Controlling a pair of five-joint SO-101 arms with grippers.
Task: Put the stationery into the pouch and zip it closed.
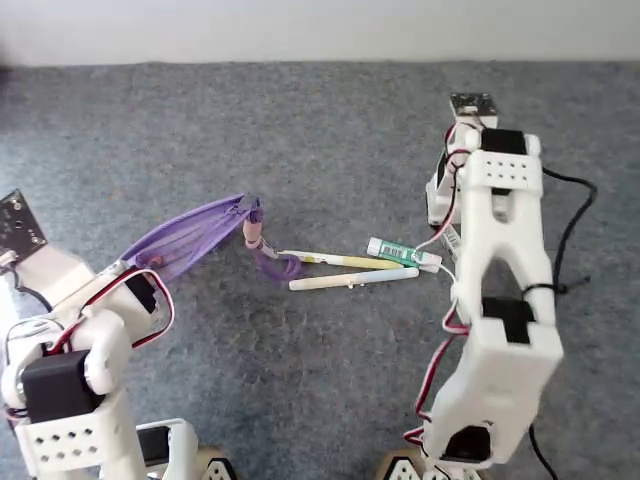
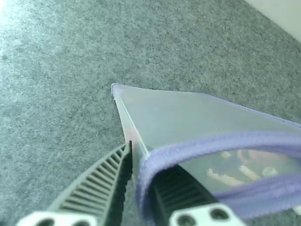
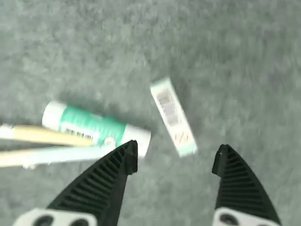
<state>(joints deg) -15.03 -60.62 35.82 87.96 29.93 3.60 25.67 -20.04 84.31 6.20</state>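
The right gripper stood wide open over the table, holding nothing. The small block lay just ahead of the gap between its 2 fingers. The block's long axis ran nearly straight away from the gripper, slightly slanted, and so lay crosswise to the line on which the fingers would close. Its near end sat roughly central in the gap. The glue stick lay just beside the block with 1 end close to a finger; contact could not be determined. A descent was judged likely to catch that end. The yellow pen and the pale pen lay side by side beside the stick, running toward the pouch. The left gripper was clamped on the pouch's purple-trimmed edge, holding it tilted off the table, and the zip pull hung near the pen tips. The right arm was the nearer to all 4 loose items, which lay well apart from the left arm. The block was short and flat, white with green ends and a printed face, and was judged rigid and light. The pouch was translucent. Pale shapes showed through its wall, but whether they were contents could not be told.
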